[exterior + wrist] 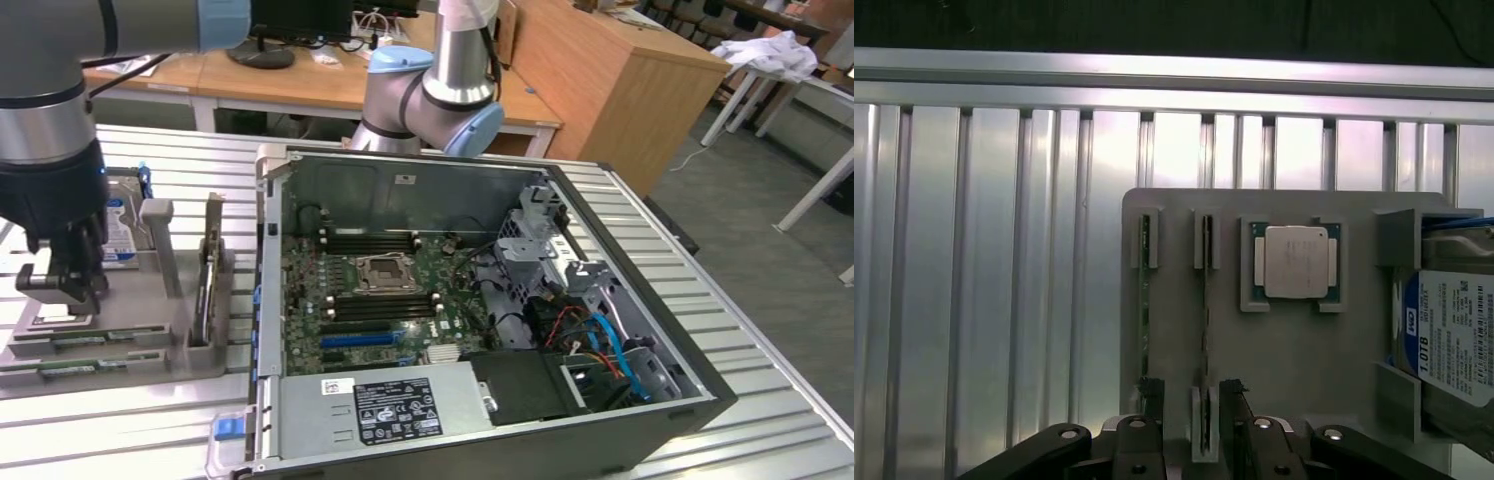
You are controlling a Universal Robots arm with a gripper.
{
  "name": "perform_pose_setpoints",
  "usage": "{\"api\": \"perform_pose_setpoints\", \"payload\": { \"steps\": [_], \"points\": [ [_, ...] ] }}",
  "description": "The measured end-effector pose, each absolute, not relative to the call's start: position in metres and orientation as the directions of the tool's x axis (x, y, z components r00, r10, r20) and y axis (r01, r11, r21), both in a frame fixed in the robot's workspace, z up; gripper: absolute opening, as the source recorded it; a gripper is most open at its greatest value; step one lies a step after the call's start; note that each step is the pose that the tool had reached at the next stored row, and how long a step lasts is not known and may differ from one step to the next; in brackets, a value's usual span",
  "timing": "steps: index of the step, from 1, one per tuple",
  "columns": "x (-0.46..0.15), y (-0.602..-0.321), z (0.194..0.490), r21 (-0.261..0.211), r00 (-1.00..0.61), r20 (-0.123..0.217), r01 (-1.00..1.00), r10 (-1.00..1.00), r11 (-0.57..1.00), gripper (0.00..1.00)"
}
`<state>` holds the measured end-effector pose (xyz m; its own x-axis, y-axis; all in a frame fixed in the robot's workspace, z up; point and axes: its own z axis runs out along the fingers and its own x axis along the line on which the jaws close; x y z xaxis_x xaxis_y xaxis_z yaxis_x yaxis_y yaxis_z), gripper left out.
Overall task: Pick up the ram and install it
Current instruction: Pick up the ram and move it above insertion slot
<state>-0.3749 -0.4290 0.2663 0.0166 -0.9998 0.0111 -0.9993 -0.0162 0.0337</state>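
In the exterior view, the arm stood at the exterior view's left, with the claw (63,285) lowered onto a grey holder (134,350) that lay on the slatted counter (134,430). The ram (94,341) lay on its edge in a groove of this holder, low in the left part of the frame, just under the claw. A second stick (67,369) lay in the groove beside it. In the middle of the frame was the open computer case (694,395), and the dark memory slots (374,240) on its motherboard (387,290) looked empty, as far as I could judge. The ram was therefore well apart from its place.

In the wrist view, the claw (1194,400) was partly open. One of its fingers (1232,400) was on each side of the ram (1206,300), near one end of it, and I could not tell whether they touched it. The second stick (1145,300) sat in the neighbouring groove, outside the claw. A square silver processor chip (1295,262) and a hard drive (1454,335) were farther along the same holder (1284,350).

My judgement is that the pick-up step was in hand: the ram was framed but not yet gripped or lifted. A good grip would call for fingers centred on the thin board and closing only on this stick, without catching the neighbour.
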Motion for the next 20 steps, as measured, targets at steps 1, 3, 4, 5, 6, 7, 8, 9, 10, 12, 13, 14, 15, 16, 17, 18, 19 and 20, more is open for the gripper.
{"api": "perform_pose_setpoints", "payload": {
  "steps": [1, 3, 4, 5, 6, 7, 8, 9, 10, 12, 13, 14, 15, 16, 17, 18, 19, 20],
  "points": [
    [-0.3750, -0.4299, 0.2663, 0.034, 0.017, 0.011, -0.999, -1.000, -0.016, 0.36],
    [-0.3751, -0.4315, 0.2663, 0.034, 0.017, 0.011, -0.999, -1.000, -0.016, 0.36],
    [-0.3751, -0.4323, 0.2663, 0.034, 0.017, 0.011, -0.999, -1.000, -0.016, 0.36],
    [-0.3752, -0.4332, 0.2663, 0.034, 0.017, 0.011, -0.999, -1.000, -0.016, 0.36],
    [-0.3752, -0.4340, 0.2663, 0.034, 0.017, 0.011, -0.999, -1.000, -0.016, 0.36],
    [-0.3752, -0.4349, 0.2663, 0.034, 0.017, 0.011, -0.999, -1.000, -0.016, 0.36],
    [-0.3753, -0.4358, 0.2663, 0.034, 0.017, 0.011, -0.999, -1.000, -0.016, 0.36],
    [-0.3753, -0.4368, 0.2663, 0.034, 0.017, 0.011, -0.999, -1.000, -0.016, 0.36],
    [-0.3754, -0.4377, 0.2663, 0.034, 0.017, 0.011, -0.999, -1.000, -0.016, 0.36],
    [-0.3754, -0.4387, 0.2663, 0.034, 0.017, 0.011, -0.999, -1.000, -0.016, 0.36],
    [-0.3754, -0.4387, 0.2663, 0.034, 0.017, 0.011, -0.999, -1.000, -0.016, 0.36],
    [-0.3754, -0.4387, 0.2663, 0.034, 0.016, 0.011, -0.999, -1.000, -0.016, 0.36],
    [-0.3754, -0.4387, 0.2663, 0.034, 0.016, 0.011, -0.999, -1.000, -0.016, 0.36],
    [-0.3753, -0.4388, 0.2663, 0.034, 0.017, 0.011, -0.999, -1.000, -0.016, 0.36],
    [-0.3754, -0.4388, 0.2662, 0.034, 0.017, 0.011, -0.999, -1.000, -0.016, 0.36],
    [-0.3754, -0.4389, 0.2657, 0.033, 0.017, 0.011, -0.999, -1.000, -0.016, 0.36],
    [-0.3754, -0.4389, 0.2648, 0.033, 0.017, 0.010, -0.999, -1.000, -0.016, 0.36],
    [-0.3754, -0.4388, 0.2637, 0.033, 0.017, 0.009, -0.999, -1.000, -0.016, 0.36]
  ]
}}
